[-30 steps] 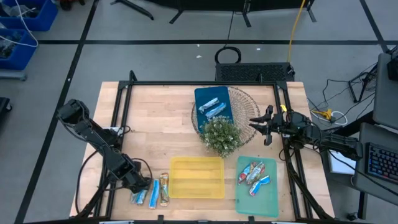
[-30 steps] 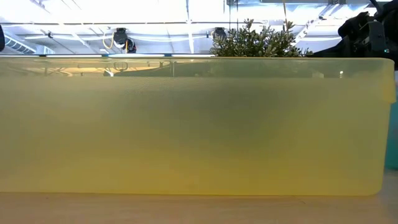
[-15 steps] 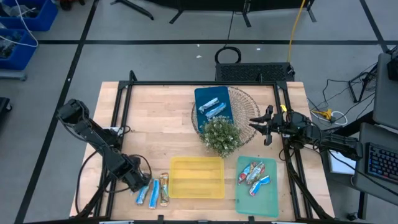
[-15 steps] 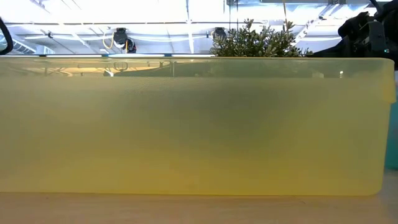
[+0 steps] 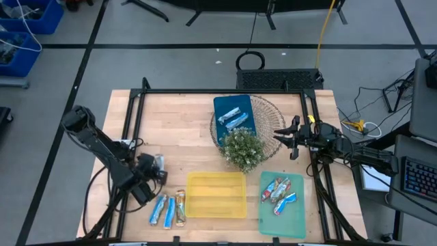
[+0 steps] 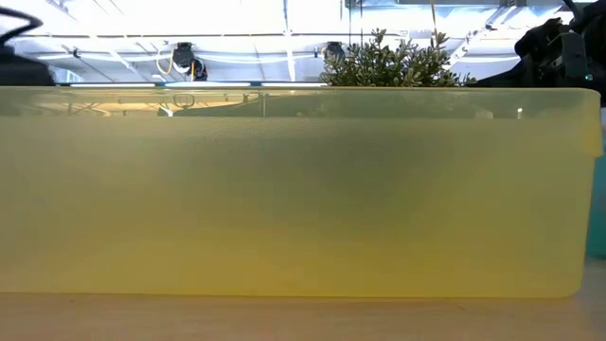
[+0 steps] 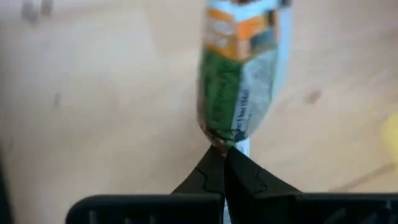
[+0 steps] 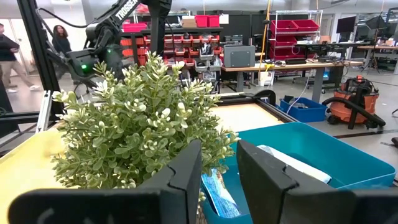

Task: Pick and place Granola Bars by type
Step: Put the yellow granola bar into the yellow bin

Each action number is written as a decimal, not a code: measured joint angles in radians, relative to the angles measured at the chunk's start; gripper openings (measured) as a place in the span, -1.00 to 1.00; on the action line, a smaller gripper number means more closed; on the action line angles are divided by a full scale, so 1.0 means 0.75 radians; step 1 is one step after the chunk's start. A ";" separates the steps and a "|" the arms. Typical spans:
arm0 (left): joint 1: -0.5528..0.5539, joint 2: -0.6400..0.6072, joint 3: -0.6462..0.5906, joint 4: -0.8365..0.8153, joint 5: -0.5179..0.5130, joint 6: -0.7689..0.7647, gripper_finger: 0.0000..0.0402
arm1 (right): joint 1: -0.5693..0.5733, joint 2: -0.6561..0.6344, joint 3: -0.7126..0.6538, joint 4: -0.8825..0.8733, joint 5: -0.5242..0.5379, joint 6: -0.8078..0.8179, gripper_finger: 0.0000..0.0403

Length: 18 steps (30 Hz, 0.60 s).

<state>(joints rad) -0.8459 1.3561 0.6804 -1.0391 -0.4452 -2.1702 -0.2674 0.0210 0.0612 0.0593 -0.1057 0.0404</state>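
My left gripper [image 5: 154, 167] hovers over the near-left part of the table, shut on one granola bar [image 7: 239, 81] with a green, orange and silver wrapper. Three more bars [image 5: 168, 210] lie flat on the wood left of the yellow tray [image 5: 216, 195]. Other bars lie in the teal tray [image 5: 282, 203] and in the blue tray [image 5: 233, 115]. My right gripper [image 5: 283, 135] waits open at the right, beside the plant [image 5: 243, 149], with nothing between its fingers [image 8: 186, 174]. My left gripper pinches the bar's flat sealed end [image 7: 227, 147] between its two fingertips, only at their free ends. The fingers slant steeply down and lie along the bar. The rest of the bar sticks out beyond the fingertips, clear of the table.
The blue tray sits on a round wire basket [image 5: 270, 113] at the far middle. The bushy plant stands between the trays. In the low view the yellow tray's wall [image 6: 303, 189] fills nearly everything. Black frame rails [image 5: 130, 137] run along both table sides.
My left gripper has taken one bar out of the group at the near left, risen and gone toward the table's far edge, turning its wrist as it went. The bar is lifted clear; three bars stay on the wood.
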 joint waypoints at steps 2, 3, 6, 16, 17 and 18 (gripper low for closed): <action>0.000 -0.025 0.000 -0.032 -0.126 0.028 -1.00 | 0.000 0.000 0.000 0.000 0.000 0.000 -0.54; 0.002 -0.035 0.000 -0.052 -0.185 0.045 -1.00 | 0.000 0.000 0.000 0.000 0.000 0.000 -0.54; 0.008 -0.062 0.000 -0.157 -0.334 0.052 -1.00 | 0.000 0.000 0.000 0.000 0.000 0.000 -0.54; 0.057 -0.183 -0.128 -0.177 -0.747 0.189 -1.00 | 0.000 0.000 0.000 0.000 0.000 0.000 -0.54; 0.057 -0.195 -0.144 -0.175 -0.795 0.206 -1.00 | 0.000 0.000 0.000 0.000 0.000 0.000 -0.54; 0.057 -0.211 -0.160 -0.174 -0.843 0.223 -1.00 | 0.000 0.000 0.000 0.000 0.000 0.000 -0.54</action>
<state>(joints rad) -0.8032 1.1976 0.5601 -1.1693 -1.0777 -2.0033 -0.2674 0.0209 0.0612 0.0593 -0.1059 0.0403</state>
